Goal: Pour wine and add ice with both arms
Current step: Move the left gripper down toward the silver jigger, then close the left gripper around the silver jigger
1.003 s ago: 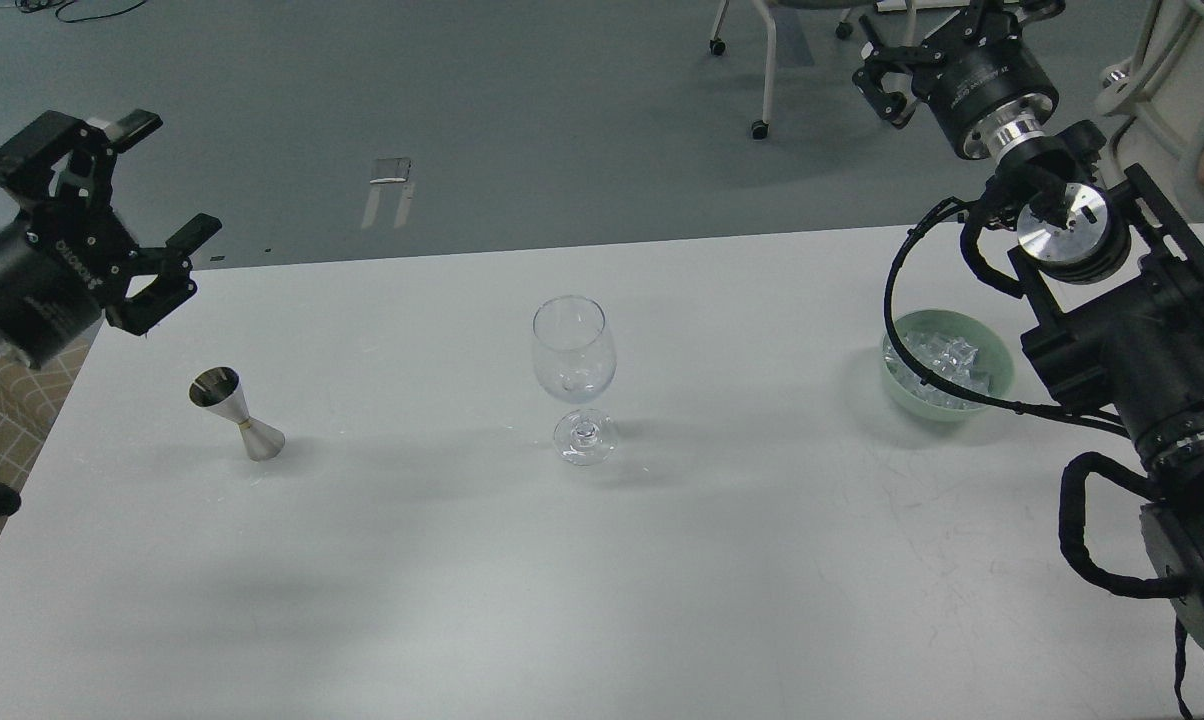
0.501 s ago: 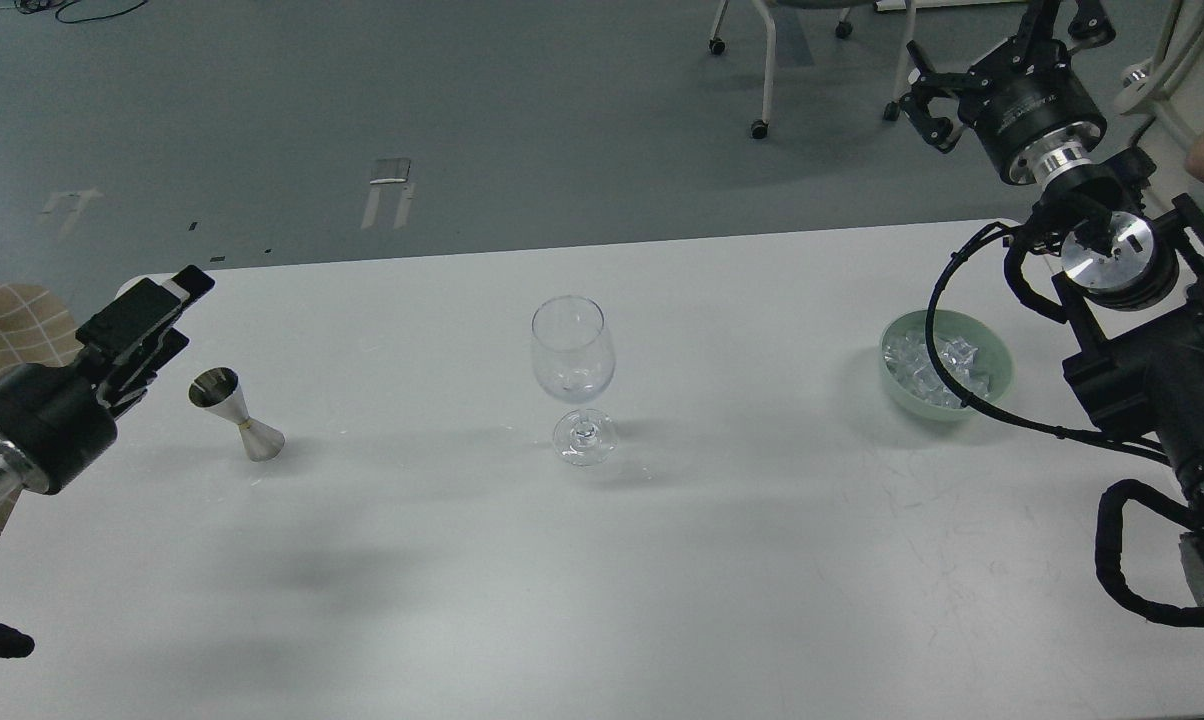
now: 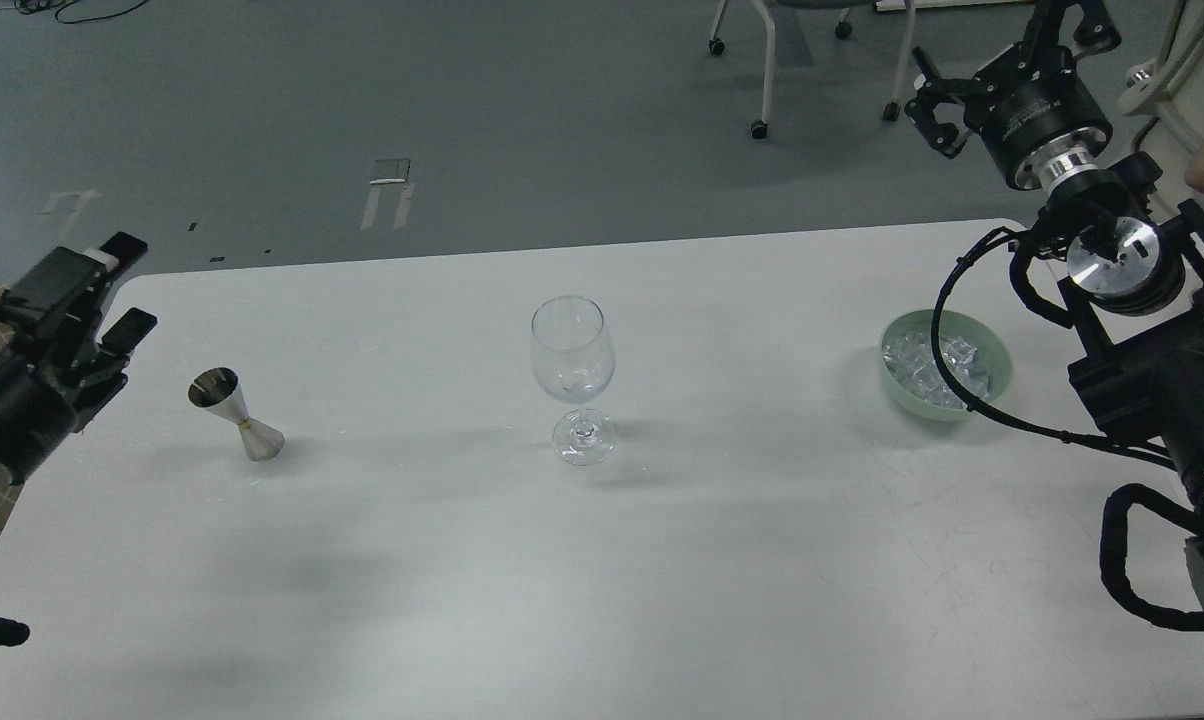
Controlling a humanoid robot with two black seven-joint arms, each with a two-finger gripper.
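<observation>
A: Item one, left of the wine glass (image 3: 573, 378)?

B: Left gripper (image 3: 87, 300), raised at the bench (image 3: 662, 580) edge, well left of the glass; fingers parted, nothing between them. Next, steel jigger (image 3: 235, 413), between that gripper and the glass; upright, slightly leaning, long axis near vertical, wider mouth up. Judged light, rigid, slick; take it at the narrow waist.

A: The glass itself?

B: Mid-bench, upright on its foot, mouth up, long axis vertical. Appears empty. Judged thin, fragile, top-heavy, slippery; hold at the stem or low on the body, lightly.

A: Right of the glass?

B: Pale green bowl (image 3: 997, 385), well right of the glass, holding the ice (image 3: 922, 365): many small clear cubes heaped together, no common direction, no long axis to speak of. Judged hard, wet, slippery, apt to squirt from a pinch; grip one cube square across flat faces. A black cable crosses over the bowl.

A: Last entry?

B: Right gripper (image 3: 947, 100), raised far behind and right of the glass, beyond the bowl, off the bench; fingers spread, empty
</observation>
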